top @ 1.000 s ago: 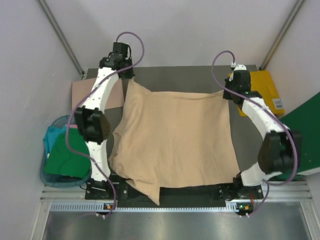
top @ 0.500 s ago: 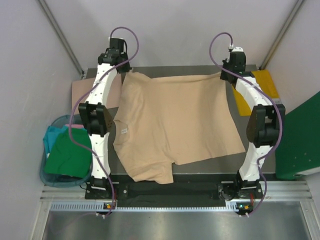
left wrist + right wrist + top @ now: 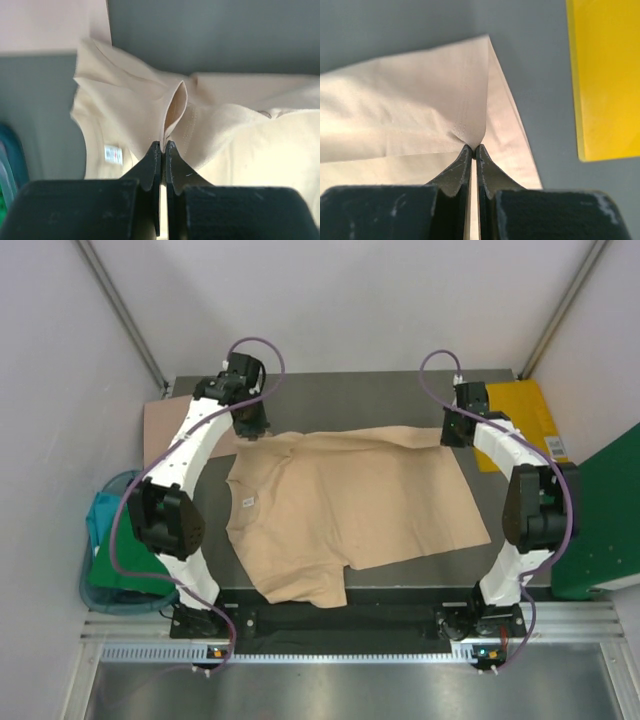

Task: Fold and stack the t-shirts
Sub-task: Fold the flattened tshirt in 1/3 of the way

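A light beige t-shirt (image 3: 350,505) lies spread on the dark table, its far part doubled over toward the front. My left gripper (image 3: 252,430) is shut on a pinch of the beige cloth at the shirt's far left; in the left wrist view (image 3: 164,145) the fabric (image 3: 150,105) rises from the closed tips. My right gripper (image 3: 452,435) is shut on the shirt's far right corner; in the right wrist view (image 3: 473,147) the hemmed corner (image 3: 465,85) stands up from the closed tips. Green (image 3: 110,565) and teal (image 3: 103,510) shirts lie in a basket at the left.
A teal basket (image 3: 92,590) sits left of the table. A yellow sheet (image 3: 530,415) lies at the table's far right, also in the right wrist view (image 3: 605,75). A brown card (image 3: 165,425) lies at the far left. A green board (image 3: 605,520) stands at the right.
Both grippers have come down and toward the front with the shirt's far edge, lowering it onto the shirt. The cloth now lies flatter and covers less of the table's far side.
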Robot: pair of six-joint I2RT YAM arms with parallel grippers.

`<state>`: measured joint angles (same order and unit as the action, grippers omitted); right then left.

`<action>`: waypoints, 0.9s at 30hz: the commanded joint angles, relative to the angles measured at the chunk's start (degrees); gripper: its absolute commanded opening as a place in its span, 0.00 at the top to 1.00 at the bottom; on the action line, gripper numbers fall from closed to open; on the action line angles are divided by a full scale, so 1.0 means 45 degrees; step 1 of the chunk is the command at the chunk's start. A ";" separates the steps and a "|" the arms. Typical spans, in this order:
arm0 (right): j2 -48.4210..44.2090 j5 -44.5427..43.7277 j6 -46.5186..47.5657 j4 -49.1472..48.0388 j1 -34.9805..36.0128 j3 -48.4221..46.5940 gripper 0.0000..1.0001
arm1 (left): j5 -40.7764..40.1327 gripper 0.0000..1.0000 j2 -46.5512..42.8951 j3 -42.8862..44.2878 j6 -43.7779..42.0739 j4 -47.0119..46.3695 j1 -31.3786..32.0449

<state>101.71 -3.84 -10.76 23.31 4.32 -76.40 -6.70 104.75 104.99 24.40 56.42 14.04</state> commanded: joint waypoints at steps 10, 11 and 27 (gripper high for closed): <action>0.0873 0.0462 -0.0420 0.0875 -0.0081 0.0571 1.00 | 0.0297 1.00 -0.3550 -0.6316 0.2407 0.1270 0.1078; 0.0893 0.0365 -0.0440 0.0836 -0.0080 0.0572 1.00 | 0.0220 1.00 -0.3609 -0.6861 0.2467 0.1289 0.1117; 0.2221 -0.1666 -0.0323 0.2493 -0.0080 -0.0463 0.94 | 0.1759 0.71 -0.3356 -0.8761 0.2448 0.2011 0.2970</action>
<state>110.34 -5.50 -12.21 31.09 4.36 -75.94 -1.93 90.87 65.76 35.73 61.80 24.75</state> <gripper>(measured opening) 0.027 0.166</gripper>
